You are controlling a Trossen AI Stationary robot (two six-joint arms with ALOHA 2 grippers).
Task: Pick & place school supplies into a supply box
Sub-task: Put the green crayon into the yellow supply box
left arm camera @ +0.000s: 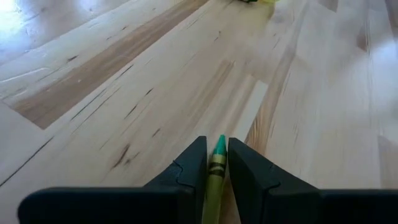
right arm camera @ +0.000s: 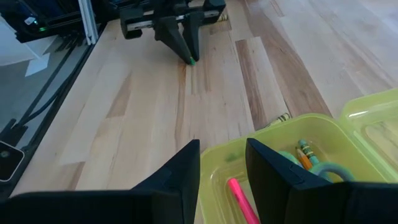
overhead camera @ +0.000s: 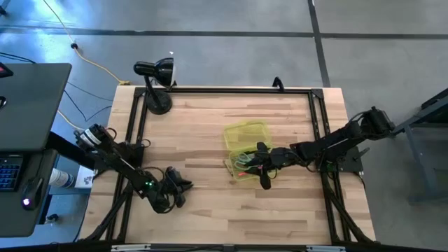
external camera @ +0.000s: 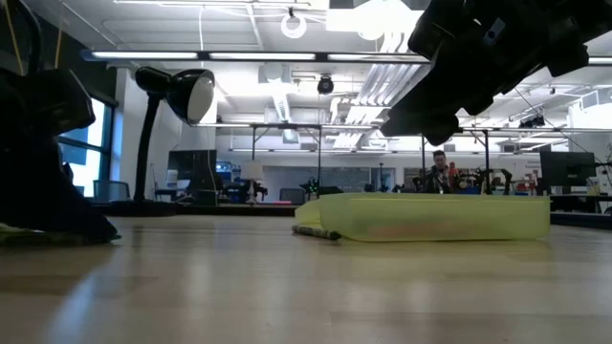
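Observation:
My left gripper (left arm camera: 217, 148) is shut on a green crayon (left arm camera: 216, 177) low over the table's near left (overhead camera: 185, 187). The right wrist view shows it (right arm camera: 189, 57) slanting down close to the wood. The supply box (overhead camera: 246, 168), translucent yellow-green, stands open at mid-table with its lid (overhead camera: 246, 133) laid back. Inside lie a pink marker (right arm camera: 239, 202), an orange pencil (right arm camera: 303, 158) and green scissors (right arm camera: 324, 171). My right gripper (right arm camera: 222, 163) hovers open above the box's near corner, touching nothing. A striped pencil (right arm camera: 281, 118) lies on the table beside the box. My left gripper pinches the crayon near its pointed end (left arm camera: 219, 152) between its two fingers. The crayon lies along the fingers, its green tip just past their ends. The fingers slant down from the table's left. Whether the tip touches the wood I cannot tell.
A black desk lamp (overhead camera: 155, 77) stands at the table's far left corner. A black frame rail (overhead camera: 316, 133) runs along the table's edges. Bare wood (overhead camera: 206, 150) lies between my left gripper and the box.

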